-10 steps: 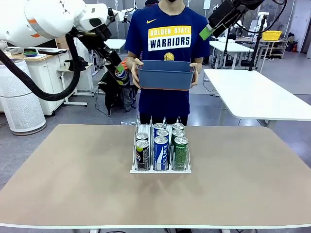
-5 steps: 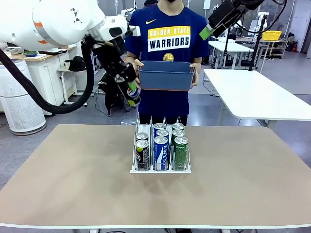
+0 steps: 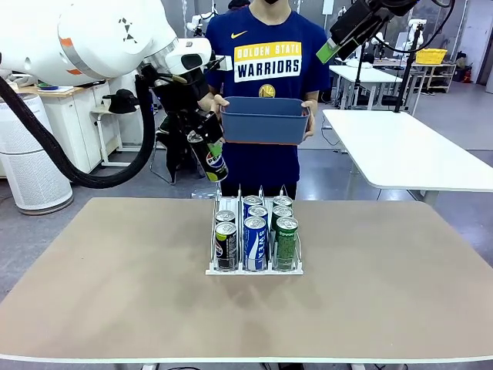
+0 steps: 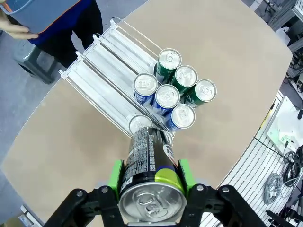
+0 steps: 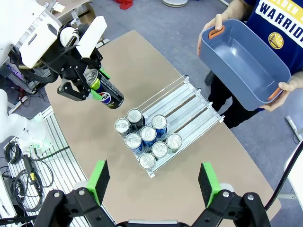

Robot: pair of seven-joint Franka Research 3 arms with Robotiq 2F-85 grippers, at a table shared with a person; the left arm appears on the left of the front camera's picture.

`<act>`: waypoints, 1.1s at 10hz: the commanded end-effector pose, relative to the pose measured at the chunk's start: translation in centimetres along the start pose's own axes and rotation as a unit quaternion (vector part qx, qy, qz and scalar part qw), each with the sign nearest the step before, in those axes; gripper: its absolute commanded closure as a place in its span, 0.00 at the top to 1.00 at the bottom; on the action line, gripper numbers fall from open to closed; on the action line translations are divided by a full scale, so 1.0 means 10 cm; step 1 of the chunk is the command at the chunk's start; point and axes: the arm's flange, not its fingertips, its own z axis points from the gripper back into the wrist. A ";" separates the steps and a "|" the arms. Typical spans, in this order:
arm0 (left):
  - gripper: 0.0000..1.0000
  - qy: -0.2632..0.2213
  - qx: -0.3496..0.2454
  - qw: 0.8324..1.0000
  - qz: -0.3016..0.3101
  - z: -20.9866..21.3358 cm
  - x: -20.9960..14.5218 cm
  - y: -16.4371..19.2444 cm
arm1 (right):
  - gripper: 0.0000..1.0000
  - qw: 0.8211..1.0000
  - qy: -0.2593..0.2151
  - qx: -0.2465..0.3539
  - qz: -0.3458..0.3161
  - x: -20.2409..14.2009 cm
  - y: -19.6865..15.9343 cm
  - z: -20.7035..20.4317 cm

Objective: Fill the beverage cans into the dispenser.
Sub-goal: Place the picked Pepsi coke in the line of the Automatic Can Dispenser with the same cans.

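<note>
The table (image 3: 115, 293) lay broad and mostly bare, with the dispenser (image 3: 254, 270) near its middle. Beyond the far edge a person stood holding a blue-grey tub (image 3: 263, 119) in both hands, and in the right wrist view that tub looked empty.

The left gripper (image 3: 202, 132) was pinching a black can (image 3: 209, 156), carried tilted in the air above the table to the left of the dispenser, so the step in hand was judged to be bringing this can to the rack. The right gripper (image 5: 154, 182), jaws spread and holding nothing, hung high above the table.

In the dispenser stood two black cans (image 3: 226, 245) in the lane on the robot's left, three blue cans (image 3: 255, 243) in the middle lane and three green cans (image 3: 286, 243) in the right lane. The black lane therefore seemed the one to receive the held can.

The next move likely called for bringing the can upright and lowering it into the bare far stretch of that lane, between the thin clear dividers (image 4: 102, 75). The dividers and the rear black can were the likeliest things to snag; the tub stood close beside the approach.
</note>
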 end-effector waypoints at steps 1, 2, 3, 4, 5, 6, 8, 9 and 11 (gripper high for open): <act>0.58 -0.006 0.007 1.000 0.004 0.04 0.00 0.03 | 1.00 1.000 -0.003 0.005 -0.003 0.00 0.00 0.00; 0.58 0.000 0.000 1.000 0.000 0.00 0.00 0.00 | 1.00 1.000 -0.003 0.005 -0.003 0.00 0.00 0.00; 0.58 0.025 0.049 0.998 0.040 -0.05 0.06 -0.09 | 1.00 1.000 -0.003 0.005 -0.003 0.00 0.00 0.00; 0.58 0.032 0.079 0.995 0.057 -0.09 0.03 -0.19 | 1.00 1.000 -0.003 0.005 -0.003 0.00 0.00 0.00; 0.58 0.032 0.092 0.993 0.062 -0.13 -0.04 -0.33 | 1.00 1.000 -0.003 0.005 -0.003 0.00 0.00 0.00; 0.58 0.026 0.082 0.995 0.054 -0.18 -0.10 -0.54 | 1.00 1.000 -0.003 0.005 -0.003 0.00 0.00 0.00; 0.58 0.001 0.075 0.996 0.042 -0.27 -0.29 -0.87 | 1.00 1.000 -0.003 0.005 -0.003 0.00 0.00 0.00; 0.58 -0.010 0.071 0.996 0.044 -0.33 -0.39 -0.98 | 1.00 1.000 -0.003 0.005 -0.003 0.00 0.00 0.00; 0.58 -0.026 0.085 0.995 0.053 -0.45 -0.49 -1.29 | 1.00 1.000 -0.003 0.005 -0.003 0.00 0.00 0.00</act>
